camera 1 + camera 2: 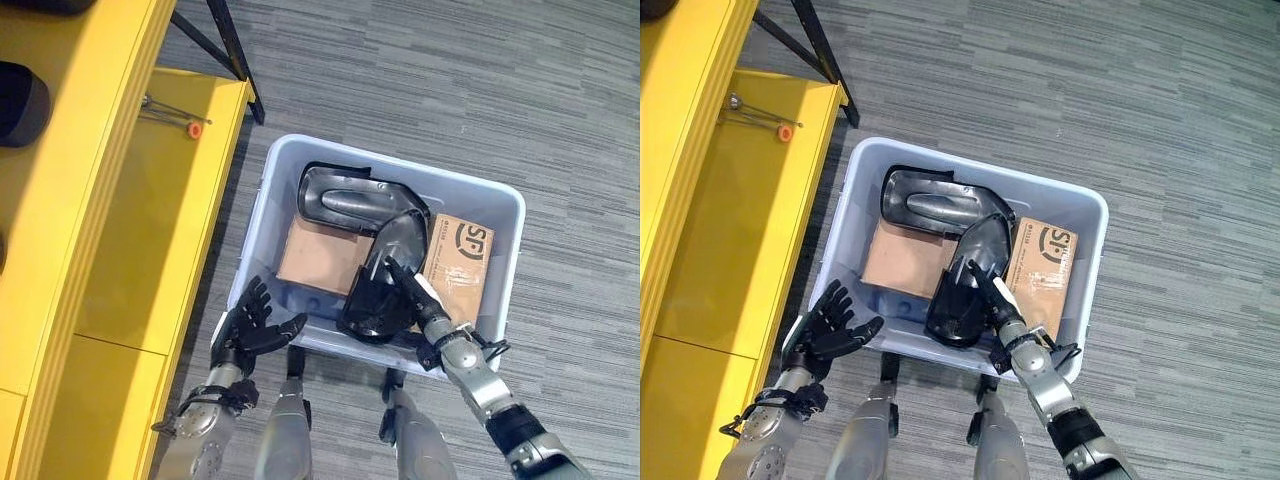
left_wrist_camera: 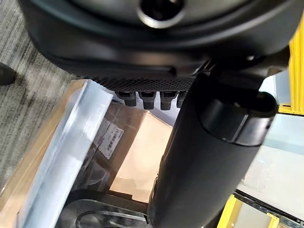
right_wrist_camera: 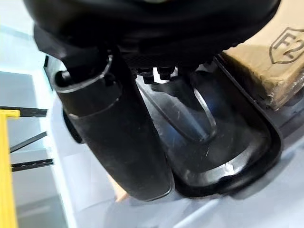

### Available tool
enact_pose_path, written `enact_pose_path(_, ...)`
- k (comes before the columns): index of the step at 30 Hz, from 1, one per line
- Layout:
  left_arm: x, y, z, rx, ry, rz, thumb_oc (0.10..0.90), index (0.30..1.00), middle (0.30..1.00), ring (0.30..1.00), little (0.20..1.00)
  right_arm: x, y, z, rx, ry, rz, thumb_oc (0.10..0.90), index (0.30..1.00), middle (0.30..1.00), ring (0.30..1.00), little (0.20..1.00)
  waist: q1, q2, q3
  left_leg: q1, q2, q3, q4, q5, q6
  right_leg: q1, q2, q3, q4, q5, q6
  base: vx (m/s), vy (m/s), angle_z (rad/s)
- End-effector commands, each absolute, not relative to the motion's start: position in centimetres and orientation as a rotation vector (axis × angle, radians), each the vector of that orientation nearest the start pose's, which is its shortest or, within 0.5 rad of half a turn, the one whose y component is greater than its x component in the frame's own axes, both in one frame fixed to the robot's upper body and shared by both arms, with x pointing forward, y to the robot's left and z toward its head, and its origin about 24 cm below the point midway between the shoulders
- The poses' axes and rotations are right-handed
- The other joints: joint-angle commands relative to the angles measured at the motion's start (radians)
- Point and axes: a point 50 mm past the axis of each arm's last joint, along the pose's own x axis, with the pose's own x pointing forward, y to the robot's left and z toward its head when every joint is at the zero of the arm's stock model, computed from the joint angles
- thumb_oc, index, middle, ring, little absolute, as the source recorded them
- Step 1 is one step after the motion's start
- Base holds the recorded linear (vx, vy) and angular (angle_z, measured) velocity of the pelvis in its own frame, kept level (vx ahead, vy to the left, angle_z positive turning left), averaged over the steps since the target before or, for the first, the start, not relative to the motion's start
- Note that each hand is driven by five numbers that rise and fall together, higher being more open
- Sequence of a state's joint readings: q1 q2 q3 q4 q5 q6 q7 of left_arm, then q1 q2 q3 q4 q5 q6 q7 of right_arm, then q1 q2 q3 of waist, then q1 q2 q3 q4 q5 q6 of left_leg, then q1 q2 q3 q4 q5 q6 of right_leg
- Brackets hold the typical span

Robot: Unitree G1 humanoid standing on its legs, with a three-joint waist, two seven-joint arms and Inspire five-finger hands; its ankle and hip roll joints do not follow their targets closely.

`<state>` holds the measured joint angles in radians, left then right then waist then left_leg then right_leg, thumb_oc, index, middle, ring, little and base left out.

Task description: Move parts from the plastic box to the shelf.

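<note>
right robot hand [image 1: 408,283] reaches into the plastic box [image 1: 505,262] and lies on the near black part [image 1: 385,280], which leans tilted against the printed carton [image 1: 458,262]. its fingers are spread across the part and do not grip it. left robot hand [image 1: 252,322] hovers at the box's near-left corner, fingers spread and holding nothing. a second black part [image 1: 350,197] lies at the far side, with a plain carton [image 1: 318,255] below it. the yellow shelf [image 1: 150,200] stands just beside the box on our left. we judge the step is securing the near part: we want thumb and fingers wrapped over the rim, then a straight lift clear of the box wall before swinging left.
</note>
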<state>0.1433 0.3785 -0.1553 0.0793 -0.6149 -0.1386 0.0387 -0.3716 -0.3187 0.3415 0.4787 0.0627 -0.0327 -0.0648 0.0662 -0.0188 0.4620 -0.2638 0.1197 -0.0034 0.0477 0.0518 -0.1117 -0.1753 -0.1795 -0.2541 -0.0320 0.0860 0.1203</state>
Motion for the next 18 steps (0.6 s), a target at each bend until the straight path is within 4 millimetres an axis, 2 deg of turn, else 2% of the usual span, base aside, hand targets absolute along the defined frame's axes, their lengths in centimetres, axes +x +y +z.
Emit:
enact_pose_path(1,21.6,21.2,3.7,-0.184,-0.006,-0.015,0.900,1.000,1.000,1.000,1.000,33.8,-13.3,7.2,-0.332,-0.073,0.174,0.900,1.000,1.000,1.000,1.000,0.022,-0.043,-0.019,-0.057,0.031,0.024,0.097,-0.047,0.019,-0.022,-0.133,0.047,0.060,0.018,0.076,0.00,0.000,0.00)
enact_pose_path(3,21.6,21.0,3.8,-0.190,-0.014,-0.022,0.900,1.000,1.000,1.000,1.000,35.2,-13.8,9.0,-0.348,-0.114,0.121,0.900,1.000,1.000,1.000,1.000,0.033,-0.036,-0.007,-0.070,0.030,0.022,0.103,-0.045,0.019,-0.033,-0.133,0.047,0.064,0.019,0.074,-0.04,-0.004,-0.03)
enact_pose_path(5,21.7,21.0,4.0,-0.192,-0.020,-0.024,0.900,1.000,1.000,1.000,1.000,35.7,-14.0,9.5,-0.350,-0.117,0.096,0.900,1.000,1.000,1.000,1.000,0.037,-0.033,-0.001,-0.077,0.030,0.021,0.106,-0.045,0.019,-0.039,-0.133,0.047,0.068,0.018,0.073,-0.04,-0.009,-0.02)
enact_pose_path(11,21.8,20.9,4.4,-0.198,-0.037,-0.028,0.900,1.000,1.000,1.000,1.000,38.1,-15.7,13.1,-0.398,-0.174,-0.012,0.900,1.000,1.000,1.000,1.000,0.055,-0.015,0.033,-0.125,0.026,0.015,0.152,-0.057,0.022,-0.079,-0.133,0.053,0.115,0.004,0.067,-0.05,0.002,0.00)
enact_pose_path(14,22.0,21.0,4.6,-0.192,-0.049,-0.027,0.900,1.000,1.000,1.000,1.000,39.0,-16.1,15.3,-0.406,-0.220,-0.048,0.900,1.000,1.000,1.000,1.000,0.057,-0.011,0.058,-0.165,0.028,0.013,0.204,-0.077,0.023,-0.120,-0.128,0.066,0.164,-0.011,0.062,-0.07,0.003,-0.05)
enact_pose_path(17,21.9,21.1,4.8,-0.194,-0.052,-0.017,0.900,1.000,1.000,1.000,1.000,40.0,-16.9,18.2,-0.434,-0.268,-0.095,0.900,1.000,1.000,1.000,1.000,0.059,-0.003,0.058,-0.252,0.029,0.010,0.263,-0.088,0.025,-0.218,-0.124,0.071,0.233,-0.022,0.058,-0.08,0.010,-0.05)
enact_pose_path(18,21.8,21.0,4.6,-0.198,-0.048,-0.016,0.900,1.000,1.000,1.000,1.000,40.2,-17.0,18.3,-0.439,-0.258,-0.105,0.900,1.000,1.000,1.000,1.000,0.062,0.000,0.058,-0.263,0.031,0.010,0.274,-0.095,0.024,-0.230,-0.122,0.073,0.243,-0.029,0.057,0.00,0.000,0.00)
